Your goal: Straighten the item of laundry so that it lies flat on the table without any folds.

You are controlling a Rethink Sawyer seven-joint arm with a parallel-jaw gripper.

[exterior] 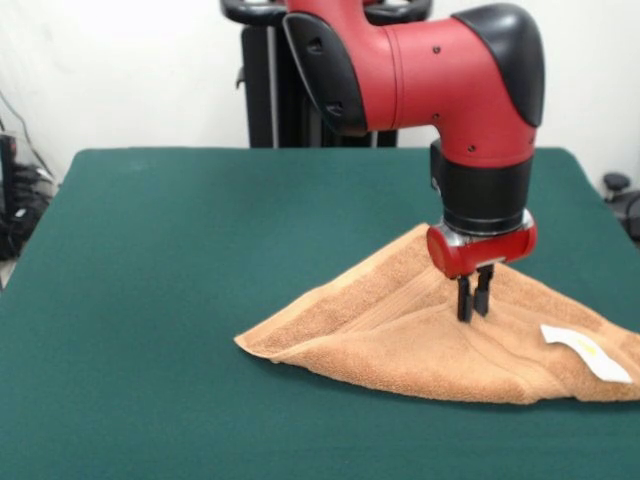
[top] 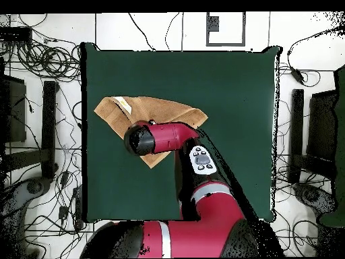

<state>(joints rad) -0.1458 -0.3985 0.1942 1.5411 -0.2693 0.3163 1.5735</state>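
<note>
The orange-tan towel (exterior: 400,330) lies folded into a rough triangle on the right part of the green table (exterior: 200,250). Its white tag (exterior: 585,352) faces up near the right front corner. My gripper (exterior: 473,312) points straight down on the towel's middle, fingers drawn close together with the tips pressed into the cloth, shut on it. In the overhead view the towel (top: 165,109) sits at the table's (top: 236,101) upper left. The arm's head (top: 143,139) covers the towel's lower part and hides the gripper.
The red arm (top: 202,182) reaches up from the bottom edge across the table's middle. The towel's right end lies close to the table's right edge in the front view. Cables and stands surround the table on the floor.
</note>
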